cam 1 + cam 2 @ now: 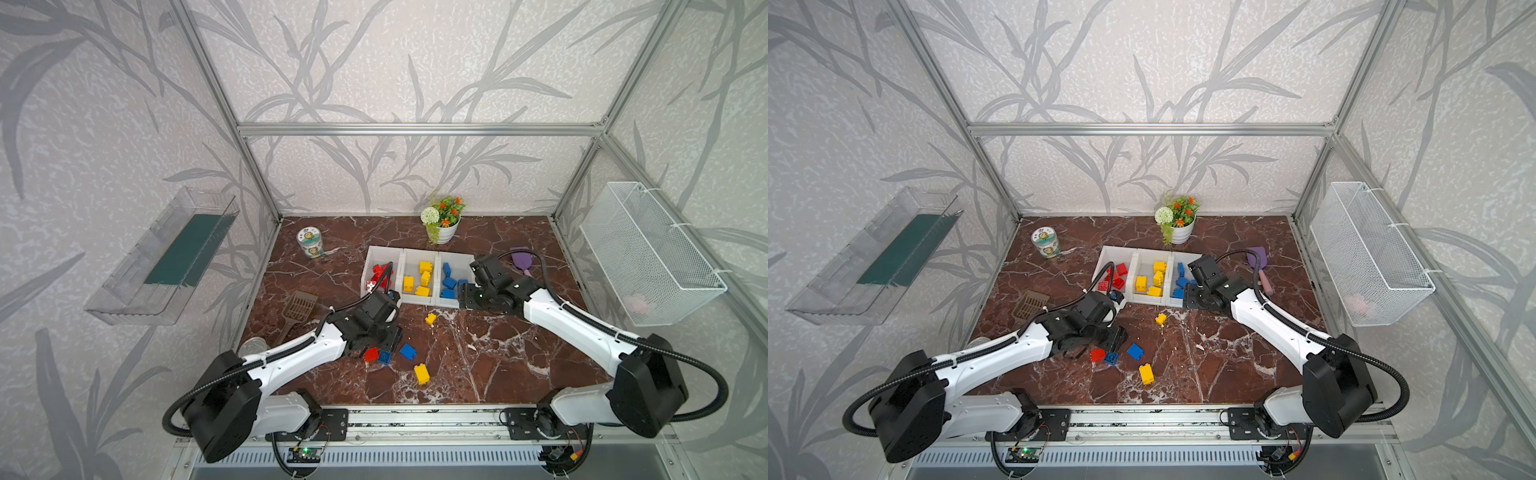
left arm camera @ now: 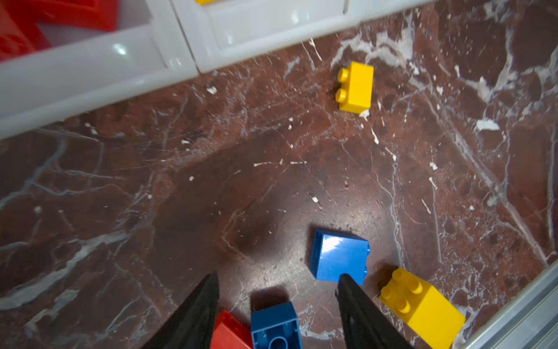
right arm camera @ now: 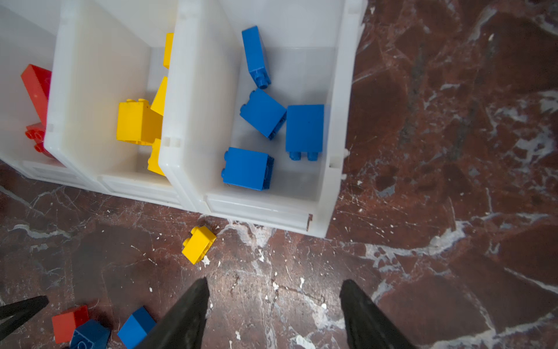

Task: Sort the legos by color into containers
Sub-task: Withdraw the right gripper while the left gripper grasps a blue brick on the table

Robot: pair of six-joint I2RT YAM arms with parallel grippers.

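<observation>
Blue brick [image 2: 276, 326] and red brick [image 2: 229, 332] between the tips of the left claw [image 2: 278, 275] (apart, holding nothing), right claw [image 3: 274, 280] apart and empty, by the bins [image 3: 259, 211]

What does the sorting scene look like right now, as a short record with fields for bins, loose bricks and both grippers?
Bins: left bin holds red, middle bin yellow, right bin blue
Loose bricks: red brick, blue brick beside it, second blue brick, tall yellow brick, small yellow brick
Left gripper: open, above red brick and blue brick
Right gripper: open, empty, before right bin
</observation>
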